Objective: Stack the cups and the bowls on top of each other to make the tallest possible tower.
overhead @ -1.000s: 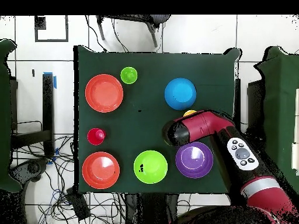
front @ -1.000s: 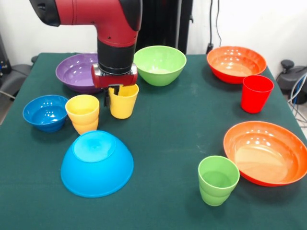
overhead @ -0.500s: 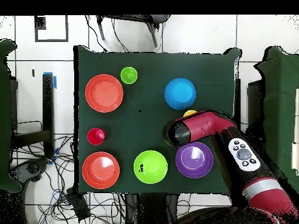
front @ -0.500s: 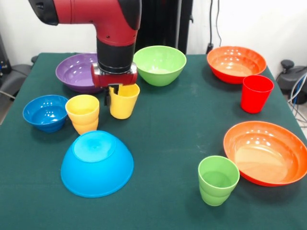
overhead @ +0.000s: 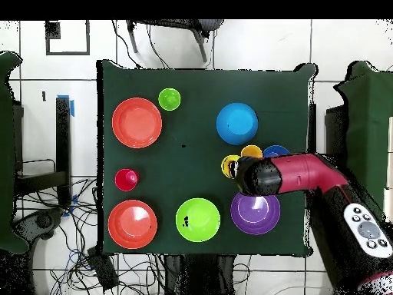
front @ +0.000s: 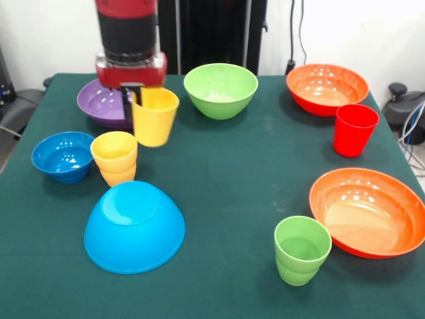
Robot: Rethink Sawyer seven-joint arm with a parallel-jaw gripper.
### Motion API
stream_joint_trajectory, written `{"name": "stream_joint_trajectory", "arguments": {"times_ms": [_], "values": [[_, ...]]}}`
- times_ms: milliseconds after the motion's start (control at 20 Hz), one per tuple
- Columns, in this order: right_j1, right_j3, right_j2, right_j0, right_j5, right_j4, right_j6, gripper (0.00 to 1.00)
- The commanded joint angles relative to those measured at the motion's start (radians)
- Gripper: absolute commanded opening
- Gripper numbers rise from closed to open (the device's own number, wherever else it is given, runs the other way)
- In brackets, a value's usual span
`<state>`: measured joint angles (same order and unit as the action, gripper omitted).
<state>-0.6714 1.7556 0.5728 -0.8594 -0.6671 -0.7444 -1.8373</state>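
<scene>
My gripper (front: pixel 135 101) is shut on the rim of a yellow cup (front: pixel 155 118), which hangs above the table in front of the purple bowl (front: pixel 98 103). From overhead, this cup (overhead: pixel 229 165) shows just left of the arm. A second yellow cup (front: pixel 115 157) stands upright below and to the left of it, beside the small dark blue bowl (front: pixel 63 156). The large light blue bowl (front: pixel 135 227) lies upside down near the front. No tower of stacked pieces shows.
A green bowl (front: pixel 220 90) sits at the back centre. One orange bowl (front: pixel 327 88) is at the back right with a red cup (front: pixel 354 129) before it. The other orange bowl (front: pixel 368 211) and a green cup (front: pixel 302 250) are at the front right.
The gripper has risen and shifted left in the front view, lifting the yellow cup off the table. The other cups and bowls have not moved.
</scene>
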Motion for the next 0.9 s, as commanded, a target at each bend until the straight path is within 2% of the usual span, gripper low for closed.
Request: {"name": "stream_joint_trajectory", "arguments": {"times_ms": [50, 400, 550, 650, 900], "values": [[-0.073, 0.064, 0.106, -0.026, -0.042, 0.039, 0.223, 0.0], [-0.038, 0.002, 0.112, -0.017, -0.004, 0.016, 0.183, 0.0], [-0.022, -0.021, 0.144, -0.045, 0.035, 0.021, 0.189, 0.0], [-0.01, -0.053, 0.146, -0.049, 0.025, 0.012, 0.2, 0.0], [-0.021, -0.087, 0.205, -0.098, -0.047, 0.07, 0.258, 0.0]]}}
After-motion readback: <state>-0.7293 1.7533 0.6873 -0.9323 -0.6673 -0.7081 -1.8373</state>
